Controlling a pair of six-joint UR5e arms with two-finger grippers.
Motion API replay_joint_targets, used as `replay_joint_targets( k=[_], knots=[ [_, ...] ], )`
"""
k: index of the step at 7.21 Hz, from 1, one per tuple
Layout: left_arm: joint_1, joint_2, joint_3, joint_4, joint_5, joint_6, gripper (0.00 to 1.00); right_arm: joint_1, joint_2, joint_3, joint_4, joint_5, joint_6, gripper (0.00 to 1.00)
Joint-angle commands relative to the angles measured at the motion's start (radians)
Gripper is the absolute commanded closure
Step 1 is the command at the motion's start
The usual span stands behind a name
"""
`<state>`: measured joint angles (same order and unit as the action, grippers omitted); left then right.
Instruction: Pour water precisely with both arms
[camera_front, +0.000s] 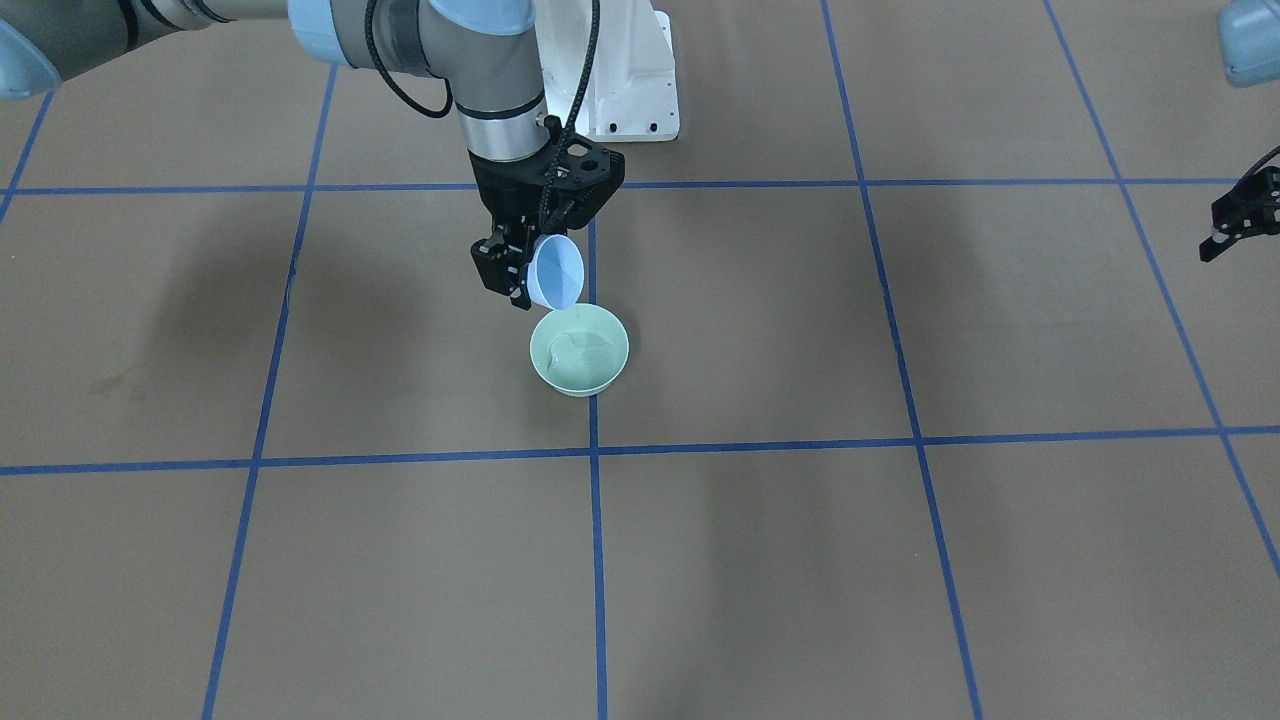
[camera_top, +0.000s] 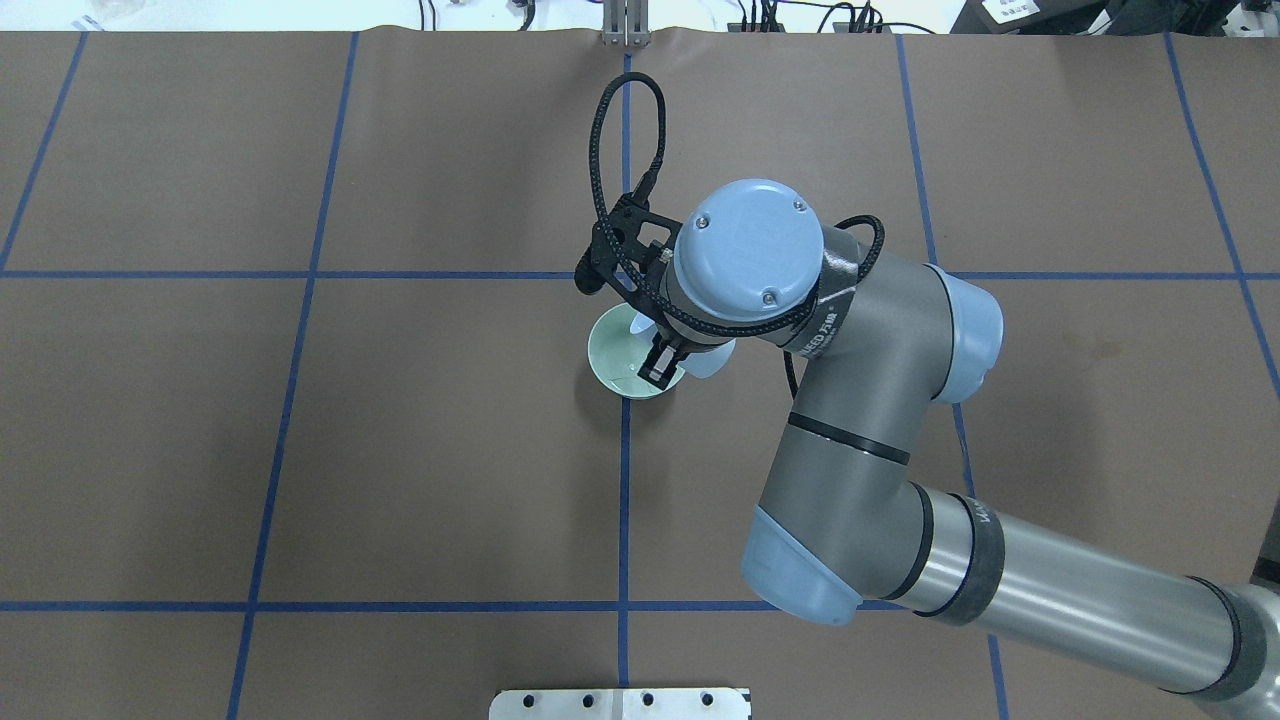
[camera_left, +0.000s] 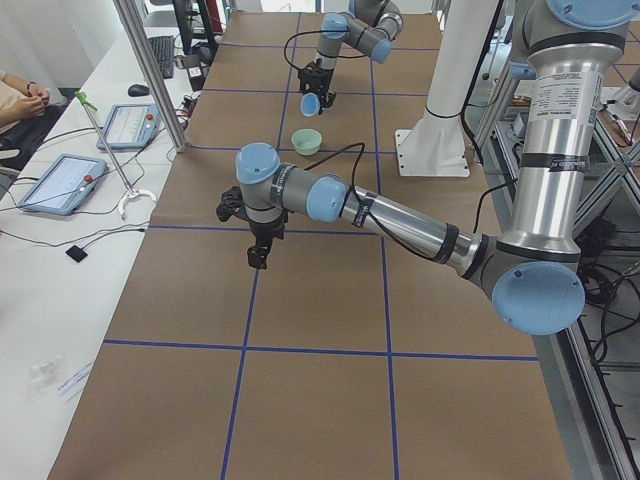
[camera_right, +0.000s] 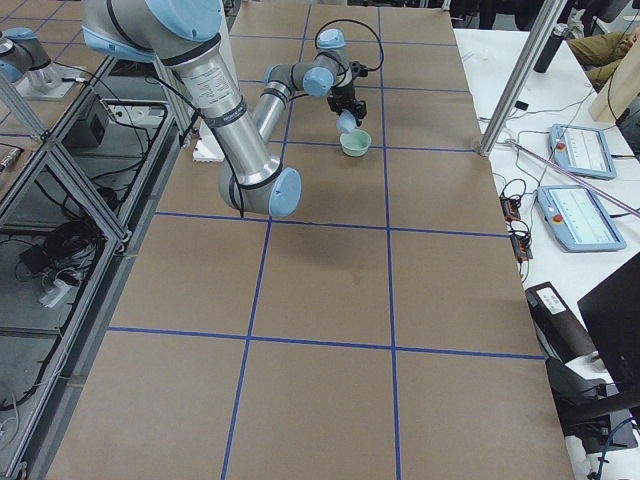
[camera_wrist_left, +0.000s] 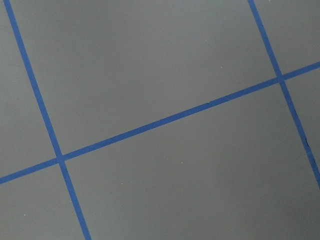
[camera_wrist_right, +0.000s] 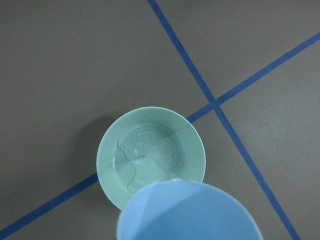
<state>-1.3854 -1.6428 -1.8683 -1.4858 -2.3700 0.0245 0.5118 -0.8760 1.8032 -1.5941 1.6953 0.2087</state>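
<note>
Blue cup (camera_wrist_right: 190, 212) tipped over green bowl (camera_wrist_right: 104, 165) w/ water (camera_wrist_right: 150, 160); right hand (camera_front: 522, 280) pinches cup; left hand (camera_front: 1222, 235) empty, open or shut unclear

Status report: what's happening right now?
Right gripper shut on blue cup, tipped over green bowl. Water in bowl. Left gripper far off, holding nothing. Path clear.

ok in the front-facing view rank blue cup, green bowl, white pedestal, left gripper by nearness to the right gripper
1. blue cup, held by the right gripper
2. green bowl, just below the tilted cup
3. white pedestal, behind the gripper at the view's top
4. left gripper, far off at the view's right edge
</note>
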Motion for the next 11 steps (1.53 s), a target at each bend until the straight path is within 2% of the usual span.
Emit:
replay_joint_targets(
  k=[1, 3, 4, 6, 7, 8, 10, 11],
  knots=[
    [-0.001, 0.000, 0.000, -0.001, 0.000, 0.000, 0.00, 0.008, -0.054, -0.001, 0.187, -0.003, 0.023, 1.00],
    [0.000, 0.000, -0.003, -0.002, 0.000, 0.000, 0.00, 0.025, -0.066, -0.005, 0.297, -0.009, 0.122, 1.00],
    [-0.001, 0.000, -0.003, -0.002, 0.000, 0.000, 0.00, 0.028, -0.069, -0.007, 0.331, -0.022, 0.249, 1.00],
    [0.000, 0.000, -0.002, -0.008, 0.000, 0.000, 0.00, 0.027, -0.075, -0.005, 0.356, -0.118, 0.432, 1.00],
    [0.000, 0.000, -0.005, -0.008, 0.000, 0.000, 0.00, 0.028, -0.074, -0.004, 0.364, -0.135, 0.542, 1.00],
    [0.000, 0.000, -0.006, -0.008, 0.000, 0.000, 0.00, 0.027, -0.080, 0.002, 0.362, -0.232, 0.645, 1.00],
    [0.000, 0.000, -0.005, -0.010, 0.000, 0.000, 0.00, 0.016, -0.080, 0.008, 0.361, -0.366, 0.817, 1.00],
    [0.000, 0.000, -0.005, -0.008, 0.000, 0.000, 0.00, -0.007, -0.089, 0.013, 0.356, -0.473, 0.915, 1.00]
  ],
)
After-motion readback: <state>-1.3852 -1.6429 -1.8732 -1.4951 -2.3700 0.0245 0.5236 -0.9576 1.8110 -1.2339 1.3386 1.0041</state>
